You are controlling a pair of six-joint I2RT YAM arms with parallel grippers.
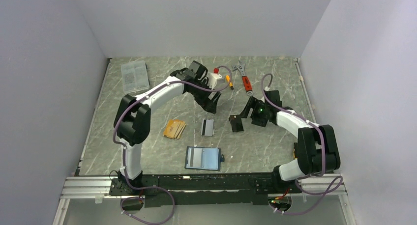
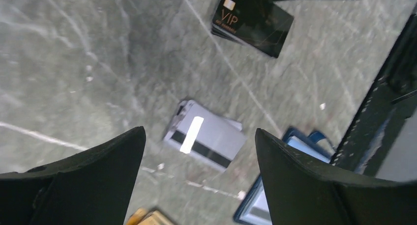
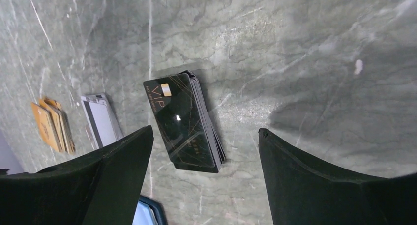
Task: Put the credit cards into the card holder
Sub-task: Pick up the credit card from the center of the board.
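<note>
Soft, even overhead light fills the top view, with faint shadows on the grey-green marbled desk (image 1: 157,156). The left wrist view is blurry, a white glare streak crossing the white-grey striped card (image 2: 204,141). The right wrist view is sharper: a glint on the glossy black card stack (image 3: 184,122), broad shadow beside it.

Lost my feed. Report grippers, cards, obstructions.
Left gripper open, right gripper open, both empty. Black cards, grey card, orange cards loose on table. Wallet open. Nothing blocking.
</note>
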